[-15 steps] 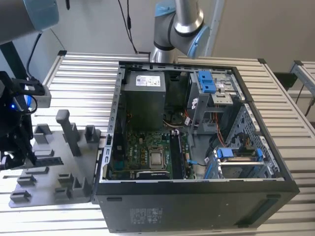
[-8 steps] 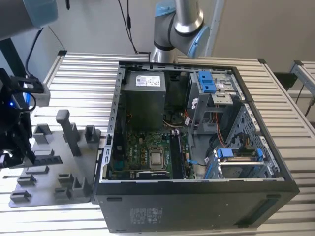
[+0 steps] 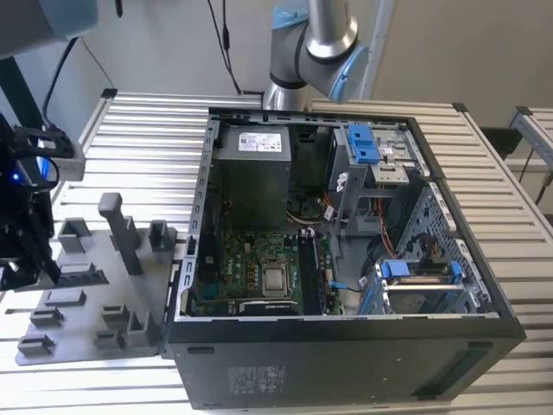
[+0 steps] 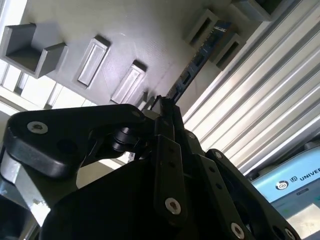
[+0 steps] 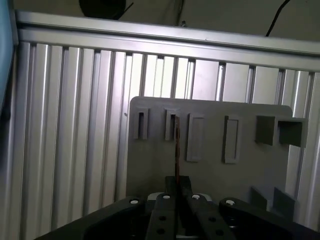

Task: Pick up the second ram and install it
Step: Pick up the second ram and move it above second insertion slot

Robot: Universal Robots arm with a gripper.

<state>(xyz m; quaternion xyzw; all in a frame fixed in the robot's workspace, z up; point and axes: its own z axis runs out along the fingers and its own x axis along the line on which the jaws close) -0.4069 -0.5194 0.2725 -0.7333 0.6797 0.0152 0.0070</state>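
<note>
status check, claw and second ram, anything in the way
Status: claw shut on near end of the second ram. Ram's far end is held above two blocks of the grey tray. Nothing seen blocking it.

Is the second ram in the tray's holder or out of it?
Out, it seems: in the second wrist view the second ram is held above two grey tray blocks, with the gripper shut on its near end.
</note>
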